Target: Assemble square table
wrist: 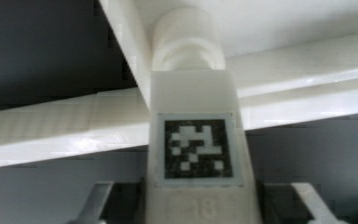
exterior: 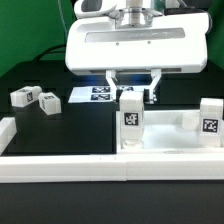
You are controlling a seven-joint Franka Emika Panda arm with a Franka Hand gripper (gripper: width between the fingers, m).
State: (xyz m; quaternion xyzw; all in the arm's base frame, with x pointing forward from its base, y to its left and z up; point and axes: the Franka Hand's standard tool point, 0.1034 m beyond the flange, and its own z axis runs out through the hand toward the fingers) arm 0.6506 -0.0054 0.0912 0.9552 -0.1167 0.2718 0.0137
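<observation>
Between the fingers of the gripper (exterior: 134, 95), which points down at a slant under the arm's broad white wrist, stands an upright leg (exterior: 131, 119). The jaws are drawn in to roughly the leg's width and grip its upper end, one finger on each side. In the wrist view the same leg (wrist: 197, 130) runs away from the gripper (wrist: 197, 206) with its black-and-white tag facing the camera, and pale white bands cross behind it. I cannot tell which parts those bands are. In the exterior view the held leg's lower end rests on the square panel (exterior: 170, 130), near the corner on the exterior view's left. A second leg (exterior: 208, 122) stands upright at the panel's other near corner, well apart from the first, with its tag towards the camera. The border wall (exterior: 100, 165) runs along the front, just beside the panel. Behind the gripper the marker board (exterior: 100, 93) lies flat on the black table (exterior: 60, 125). Farther towards the exterior view's left, two loose legs (exterior: 22, 97) (exterior: 47, 101) lie side by side on the table.
</observation>
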